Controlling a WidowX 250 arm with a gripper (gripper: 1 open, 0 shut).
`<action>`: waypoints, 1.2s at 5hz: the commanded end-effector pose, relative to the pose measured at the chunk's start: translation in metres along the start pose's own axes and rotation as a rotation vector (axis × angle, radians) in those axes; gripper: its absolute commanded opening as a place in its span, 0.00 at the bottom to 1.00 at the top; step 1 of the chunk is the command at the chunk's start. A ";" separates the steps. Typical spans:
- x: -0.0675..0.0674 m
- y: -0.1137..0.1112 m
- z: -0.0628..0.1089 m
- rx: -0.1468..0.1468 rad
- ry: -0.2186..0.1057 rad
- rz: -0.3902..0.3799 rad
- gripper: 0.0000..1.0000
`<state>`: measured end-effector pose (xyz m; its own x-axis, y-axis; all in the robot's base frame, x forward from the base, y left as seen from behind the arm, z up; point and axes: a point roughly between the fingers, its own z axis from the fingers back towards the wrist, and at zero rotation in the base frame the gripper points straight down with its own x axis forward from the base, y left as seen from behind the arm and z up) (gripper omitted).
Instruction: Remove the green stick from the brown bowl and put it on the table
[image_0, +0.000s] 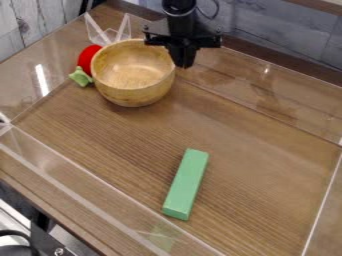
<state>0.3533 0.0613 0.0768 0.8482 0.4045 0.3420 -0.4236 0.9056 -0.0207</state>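
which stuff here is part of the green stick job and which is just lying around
Job: green stick, lying on the table; brown bowl, empty; gripper, shut beside the bowl.
Lying about: red and green items at the left side of the bowl.

Your arm enters from the top edge of the camera view, only its dark wrist section and the tool (185, 55) showing; the rest of the arm is cut off above. The wrist points steeply downward, tilted slightly toward the camera. Your tool hangs at the far end of the scene, just above the surface. Its two black fingers (183, 52) are brought together into one narrow point, with no gap visible between them and nothing caught there. The short crossbar of the tool body spreads out to either side above the fingers. You cannot tell from this view whether the fingertips touch anything below.
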 end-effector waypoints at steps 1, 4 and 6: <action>0.002 -0.005 0.009 0.002 -0.052 -0.016 0.00; -0.034 -0.028 0.018 0.005 -0.010 -0.061 0.00; -0.048 -0.024 0.024 0.023 0.017 -0.048 0.00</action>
<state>0.3060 0.0143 0.0648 0.8916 0.3613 0.2731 -0.3847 0.9224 0.0356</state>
